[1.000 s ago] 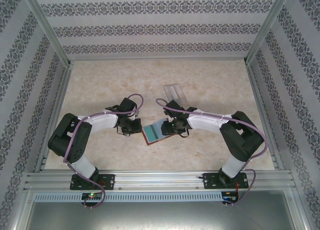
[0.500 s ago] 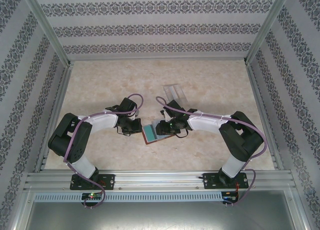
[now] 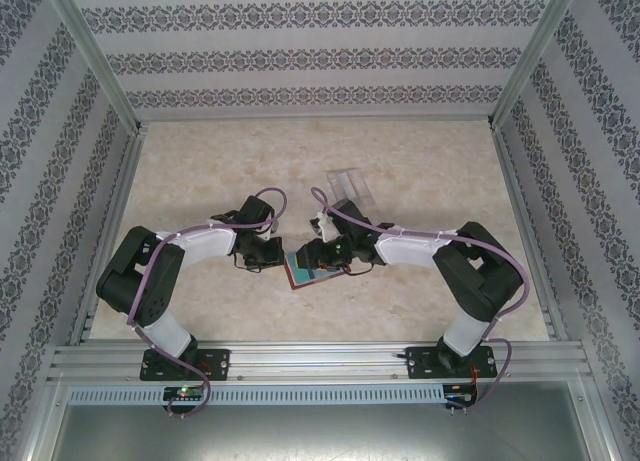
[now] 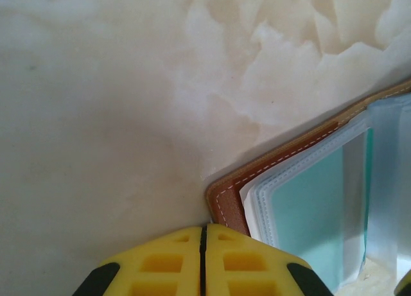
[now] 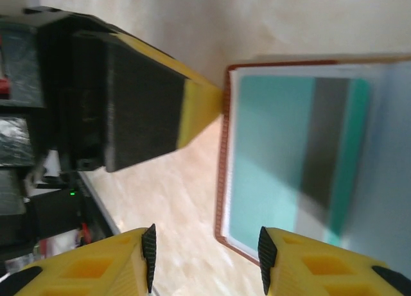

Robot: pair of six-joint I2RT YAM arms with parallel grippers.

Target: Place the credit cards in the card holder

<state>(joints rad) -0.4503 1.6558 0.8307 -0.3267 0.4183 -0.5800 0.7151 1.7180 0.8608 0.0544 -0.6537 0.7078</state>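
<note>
When you look down from the overhead camera, you find the card holder [image 3: 298,276] lying open on the table [image 3: 200,171], between the two arms. The left gripper [image 3: 272,264] reaches to its left edge and the right gripper [image 3: 318,258] hangs over its far side. A clear plastic case [image 3: 350,188] sits further back, well apart from them.

On your left wrist camera, the yellow fingers [image 4: 170,261] are pressed flat together with nothing between them. Their tips rest just at the brown stitched corner of the holder. A teal credit card [image 4: 308,212] lies tucked inside the holder's clear sleeves [image 4: 385,161].

On your right wrist camera, the fingers [image 5: 308,257] stand apart with a plain gap and grip nothing. The holder's near corner shows between them. The teal card with its dark stripe faces up in the open holder, and the other arm's yellow tip touches the holder's edge.
</note>
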